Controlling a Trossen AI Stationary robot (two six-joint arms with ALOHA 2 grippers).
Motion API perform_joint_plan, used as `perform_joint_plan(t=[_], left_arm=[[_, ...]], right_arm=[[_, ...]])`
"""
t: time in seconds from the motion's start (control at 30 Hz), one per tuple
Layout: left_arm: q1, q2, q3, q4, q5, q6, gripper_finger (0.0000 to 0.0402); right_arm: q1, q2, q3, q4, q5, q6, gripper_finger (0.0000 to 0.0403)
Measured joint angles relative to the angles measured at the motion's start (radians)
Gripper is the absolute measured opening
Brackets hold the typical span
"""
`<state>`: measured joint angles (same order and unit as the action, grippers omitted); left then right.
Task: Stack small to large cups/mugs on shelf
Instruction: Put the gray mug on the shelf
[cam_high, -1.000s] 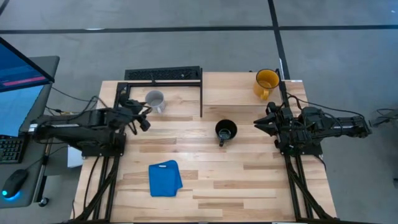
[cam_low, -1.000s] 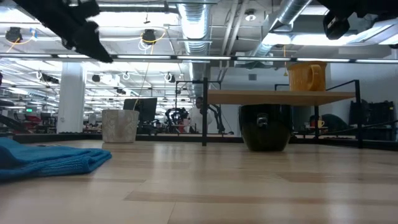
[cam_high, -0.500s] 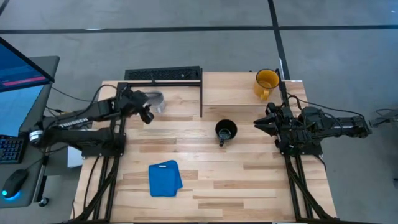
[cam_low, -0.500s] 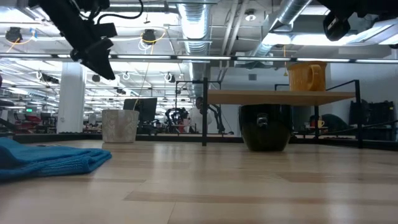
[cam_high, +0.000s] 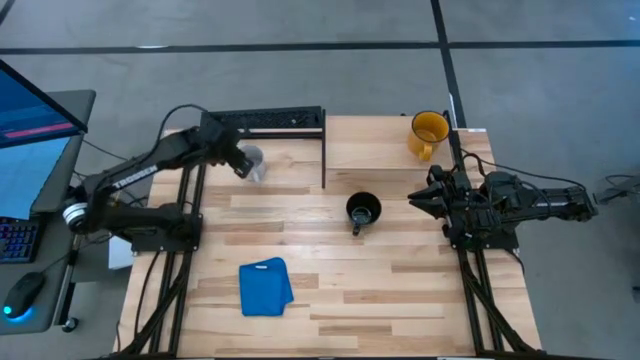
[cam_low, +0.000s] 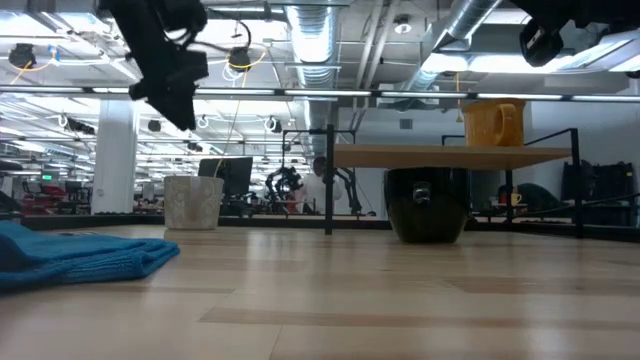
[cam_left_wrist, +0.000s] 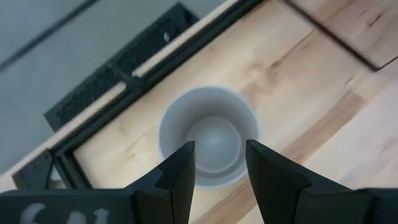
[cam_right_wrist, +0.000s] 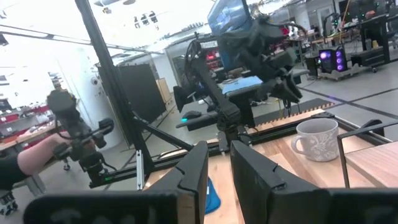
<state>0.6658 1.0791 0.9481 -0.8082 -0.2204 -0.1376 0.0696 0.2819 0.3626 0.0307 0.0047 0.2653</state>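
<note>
In the high view's upper left, the left arm reaches out over the surface (cam_high: 400, 280), its left gripper (cam_high: 240, 162) hanging wrist-down over the grey-white mug (cam_high: 254, 162) with fingers (cam_left_wrist: 177, 171) spread open above the rim. The right gripper (cam_high: 418, 199) waits at centre right, fingers close together, holding nothing. The black mug (cam_high: 362, 211) stands mid-frame; the yellow mug (cam_high: 429, 131) sits on the shelf (cam_high: 370, 150).

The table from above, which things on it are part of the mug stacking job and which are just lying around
Part of the job: grey-white mug, under the open left gripper; black mug; yellow mug on the shelf.

Lying about: blue cloth.
</note>
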Motion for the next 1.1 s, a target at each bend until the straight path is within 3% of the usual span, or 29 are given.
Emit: perform_joint_plan(t=[0.57, 0.9, 1.1], left_arm=[[0.122, 0.267, 0.006, 0.011, -0.019, 0.120, 0.0135], [0.135, 0.344, 0.006, 0.071, -0.080, 0.192, 0.0135], [0.166, 0.372, 0.006, 0.074, -0.032, 0.195, 0.0135]], right_arm=[[0.002, 0.000, 0.000, 0.000, -0.003, 0.000, 0.0093], [0.002, 0.000, 0.000, 0.000, -0.003, -0.001, 0.0093], [0.002, 0.000, 0.000, 0.000, -0.004, -0.002, 0.0093]])
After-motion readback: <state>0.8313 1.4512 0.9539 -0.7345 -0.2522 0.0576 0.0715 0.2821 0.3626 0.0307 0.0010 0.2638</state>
